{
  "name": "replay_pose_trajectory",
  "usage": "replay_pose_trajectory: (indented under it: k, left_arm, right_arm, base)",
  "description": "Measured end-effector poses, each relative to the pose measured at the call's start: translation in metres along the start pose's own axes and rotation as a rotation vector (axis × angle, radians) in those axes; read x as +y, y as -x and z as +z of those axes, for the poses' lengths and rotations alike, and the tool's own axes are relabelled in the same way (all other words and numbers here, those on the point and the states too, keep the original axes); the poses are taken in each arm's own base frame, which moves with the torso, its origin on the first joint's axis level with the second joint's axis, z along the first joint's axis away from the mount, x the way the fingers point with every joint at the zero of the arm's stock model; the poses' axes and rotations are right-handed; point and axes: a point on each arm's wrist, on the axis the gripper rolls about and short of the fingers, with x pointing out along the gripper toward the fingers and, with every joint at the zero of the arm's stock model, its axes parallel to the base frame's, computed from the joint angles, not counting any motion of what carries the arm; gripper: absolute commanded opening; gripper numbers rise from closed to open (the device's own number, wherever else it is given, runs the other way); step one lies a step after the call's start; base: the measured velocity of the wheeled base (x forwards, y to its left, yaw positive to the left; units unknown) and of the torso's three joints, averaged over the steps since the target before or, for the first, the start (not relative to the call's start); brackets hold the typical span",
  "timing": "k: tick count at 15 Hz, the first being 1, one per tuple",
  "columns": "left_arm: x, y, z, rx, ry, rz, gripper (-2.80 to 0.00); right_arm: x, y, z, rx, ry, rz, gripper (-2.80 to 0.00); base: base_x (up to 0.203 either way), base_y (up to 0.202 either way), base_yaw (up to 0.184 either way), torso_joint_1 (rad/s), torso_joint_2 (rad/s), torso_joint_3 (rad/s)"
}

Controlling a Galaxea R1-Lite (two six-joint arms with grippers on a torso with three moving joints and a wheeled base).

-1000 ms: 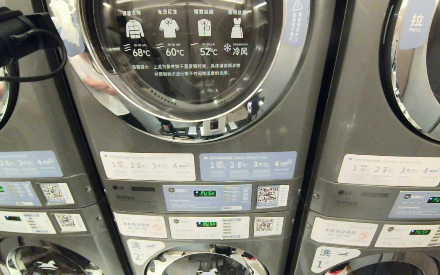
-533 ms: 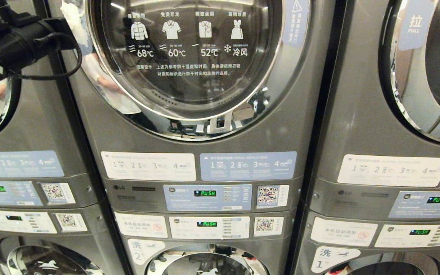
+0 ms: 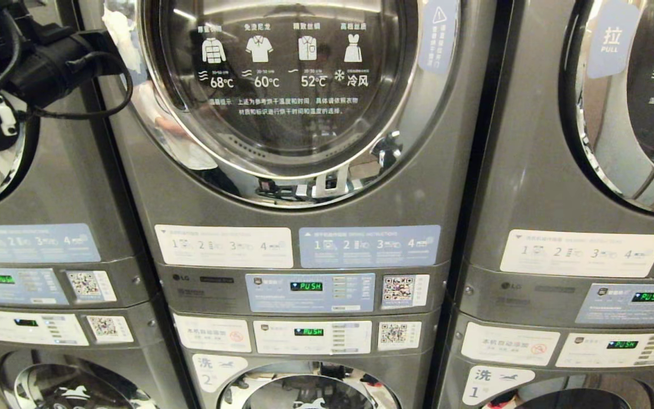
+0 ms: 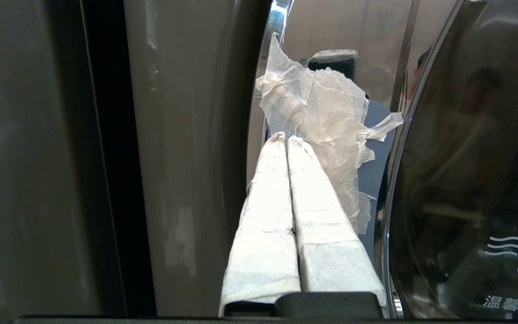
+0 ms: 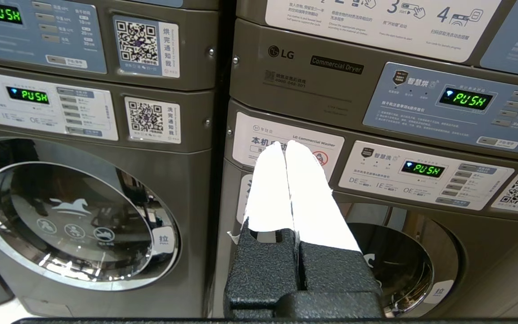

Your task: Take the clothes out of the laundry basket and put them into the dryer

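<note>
The left arm (image 3: 26, 62) is raised high, level with the upper part of the dryer door (image 3: 281, 85) and just off that door's left edge, its black wrist pointing toward the rim. The left gripper (image 4: 286, 140) has its white-wrapped fingers (image 4: 265, 216) pressed together. The right gripper (image 5: 284, 145) hangs well below the door, fingers likewise pressed together, holding nothing.

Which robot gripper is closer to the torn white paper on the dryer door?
Left. The left gripper is right at the torn white paper on the dryer door. The right gripper is lower, facing the washers.
</note>
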Motion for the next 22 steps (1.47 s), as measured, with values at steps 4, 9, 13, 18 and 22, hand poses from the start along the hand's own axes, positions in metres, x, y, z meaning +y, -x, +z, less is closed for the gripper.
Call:
replay_pose_trajectory:
  k: [4, 9, 13, 18, 22]
  left_arm:
    - [-0.001, 0.003, 0.006, -0.008, -0.004, 0.011, -2.8]
    - [-0.002, 0.072, 0.082, -0.119, -0.008, 0.054, -2.8]
    - [-0.009, 0.176, 0.101, -0.053, -0.005, 0.066, -2.8]
    - [-0.025, 0.331, -0.003, 0.267, 0.011, 0.067, -2.8]
    - [-0.037, 0.43, -0.101, 0.423, -0.01, 0.051, -2.8]
  right_arm:
    - [0.0, 0.0, 0.0, 0.0, -0.001, -0.001, -2.8]
    - [0.0, 0.0, 0.0, -0.001, -0.002, -0.002, -2.8]
    - [0.0, 0.0, 0.0, -0.001, 0.002, -0.001, -2.8]
    - [0.0, 0.0, 0.0, -0.003, 0.004, -0.002, -2.8]
    - [-0.001, -0.003, 0.001, -0.07, 0.004, -0.028, -2.8]
  base:
    - [0.0, 0.0, 0.0, 0.0, 0.0, 0.0]
    - [0.0, 0.0, 0.0, 0.004, 0.01, 0.008]
    - [0.0, 0.0, 0.0, 0.0, 0.0, 0.0]
    - [0.0, 0.0, 0.0, 0.0, 0.0, 0.0]
    - [0.0, 0.0, 0.0, 0.0, 0.0, 0.0]
